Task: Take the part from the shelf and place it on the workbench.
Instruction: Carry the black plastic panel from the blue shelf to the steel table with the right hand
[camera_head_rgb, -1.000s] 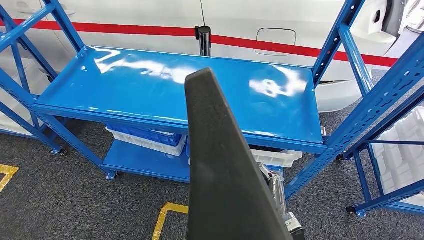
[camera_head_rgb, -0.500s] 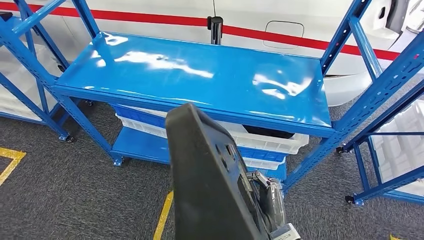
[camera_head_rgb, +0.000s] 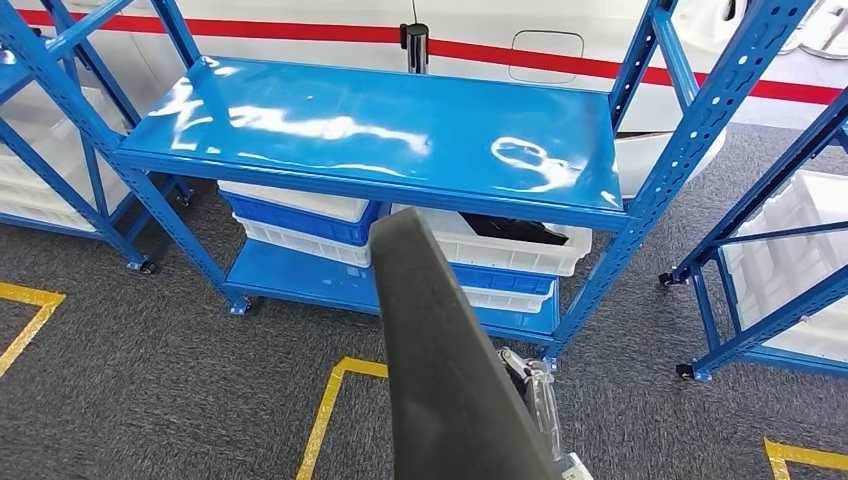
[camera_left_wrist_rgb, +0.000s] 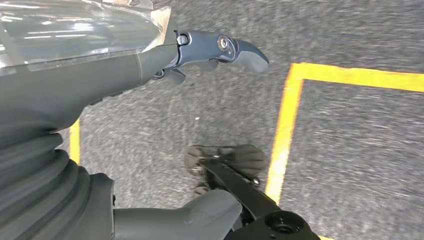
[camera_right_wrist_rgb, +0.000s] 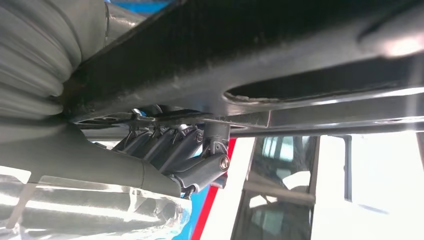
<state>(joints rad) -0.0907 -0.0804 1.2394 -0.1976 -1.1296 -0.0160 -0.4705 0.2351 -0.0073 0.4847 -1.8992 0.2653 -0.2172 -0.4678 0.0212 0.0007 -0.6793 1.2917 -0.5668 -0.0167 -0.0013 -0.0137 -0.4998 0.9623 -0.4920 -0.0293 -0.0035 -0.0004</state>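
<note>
The part (camera_head_rgb: 440, 360) is a long, dark grey panel that rises from the bottom middle of the head view and tapers to a rounded tip in front of the blue rack (camera_head_rgb: 380, 130). My right hand (camera_head_rgb: 532, 392) grips its lower end from the right. In the right wrist view the dark fingers (camera_right_wrist_rgb: 172, 147) curl up against the part's black underside (camera_right_wrist_rgb: 280, 55). My left hand (camera_left_wrist_rgb: 165, 60) hangs over the grey carpet. Its fingers (camera_left_wrist_rgb: 225, 49) and thumb (camera_left_wrist_rgb: 195, 215) are apart and hold nothing.
The rack's glossy top shelf is bare; white and blue bins (camera_head_rgb: 300, 225) sit on its lower shelf. More blue racks stand at left (camera_head_rgb: 50, 130) and right (camera_head_rgb: 780, 250). A white car body is behind, with a red barrier belt in front of it. Yellow floor lines (camera_head_rgb: 330, 410) cross the carpet.
The whole view has shifted, so the camera moved and the rack now looks a little farther off. The part has turned from showing some of its broad face back to showing its narrow edge.
</note>
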